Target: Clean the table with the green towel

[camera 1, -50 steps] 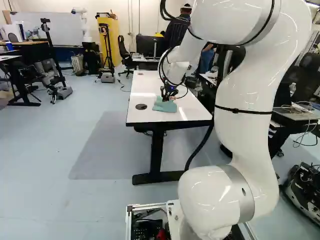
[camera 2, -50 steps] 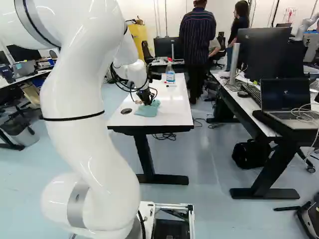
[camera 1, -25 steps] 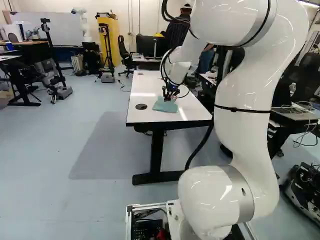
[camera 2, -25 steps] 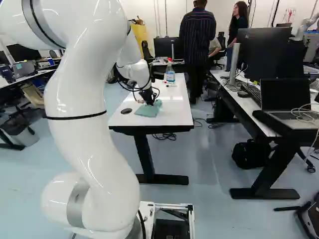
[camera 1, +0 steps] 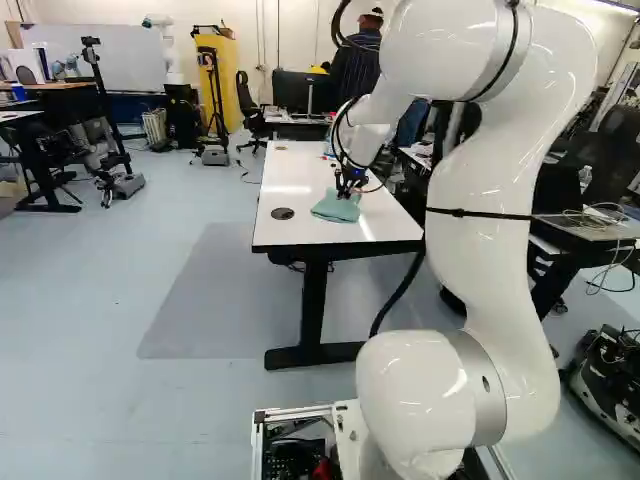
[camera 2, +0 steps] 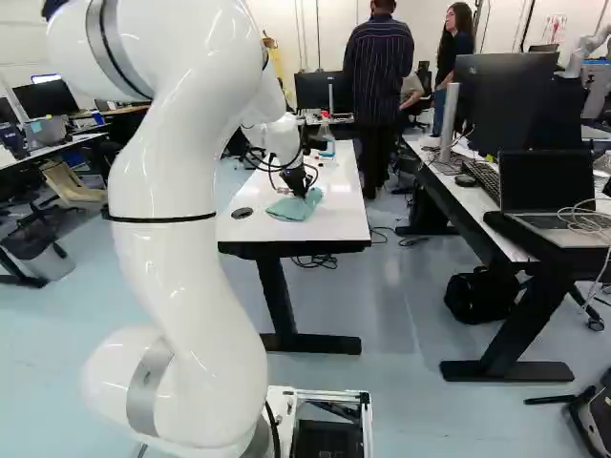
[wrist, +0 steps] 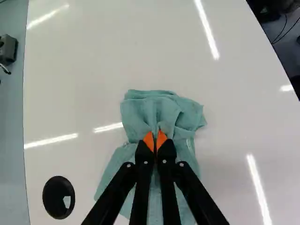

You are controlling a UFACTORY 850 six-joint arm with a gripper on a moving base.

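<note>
Our hand pinched nearly closed on green towel, bunched on counter; we judge wiping underway, coverage unclear, far end likely left.

Matt, rumpled cloth in the green towel; smooth, glossy white tabletop and arm casing.

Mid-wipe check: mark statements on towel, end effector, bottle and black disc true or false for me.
1. The end effector is shut on the green towel. True.
2. The towel hangs over the table's edge. False: it lies on the white tabletop.
3. The towel is bunched at the fingertips. True.
4. The towel covers the round black disc. False: the disc is uncovered, beside it.
5. The spray bottle is farther from the base than the towel. True.
</note>
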